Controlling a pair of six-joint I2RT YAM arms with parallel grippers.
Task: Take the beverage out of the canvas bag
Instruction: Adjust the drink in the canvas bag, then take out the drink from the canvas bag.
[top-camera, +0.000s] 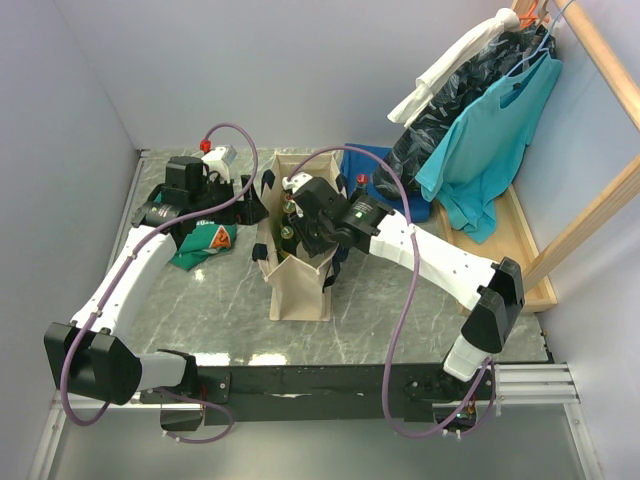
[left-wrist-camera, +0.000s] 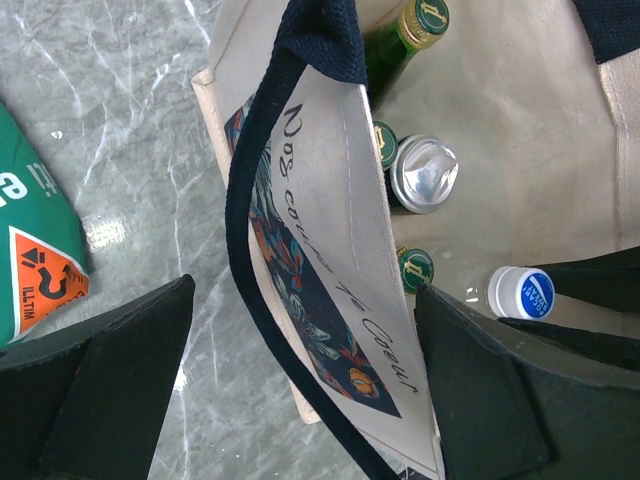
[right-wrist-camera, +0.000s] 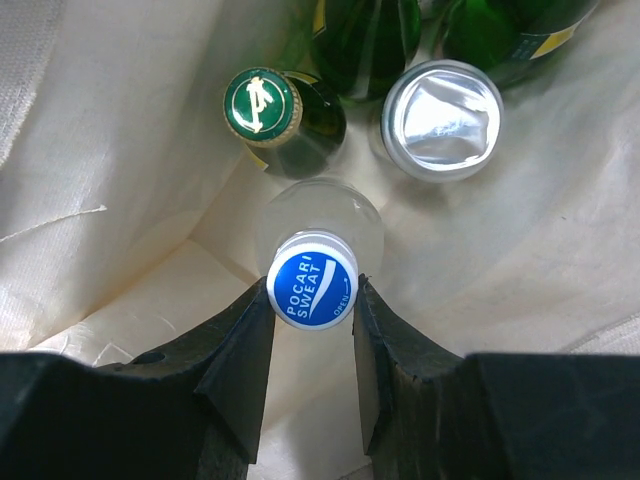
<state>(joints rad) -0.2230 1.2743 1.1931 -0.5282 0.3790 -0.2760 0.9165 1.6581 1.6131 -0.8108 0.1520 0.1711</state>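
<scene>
The bottle (right-wrist-camera: 318, 212) (likely light and slippery) is seen mid-frame inside the canvas bag (top-camera: 300, 290). Its hard blue cap (right-wrist-camera: 312, 280), the best hold, is pinched by the right gripper (right-wrist-camera: 312, 300). The left gripper (left-wrist-camera: 303, 290) is spread around the bag's wall.

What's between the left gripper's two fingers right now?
Left wrist view: the printed side wall of the canvas bag and its navy handle strap run between the open fingers of the left gripper, one finger outside the bag, the other inside.

Layout around the canvas bag (top-camera: 300, 285).
Inside it, the plastic bottle (right-wrist-camera: 312, 278) stands just beside the glass bottle (right-wrist-camera: 262, 105) and the can (right-wrist-camera: 443, 118); the T-shirt (top-camera: 205, 245) hangs right of the bag.
</scene>
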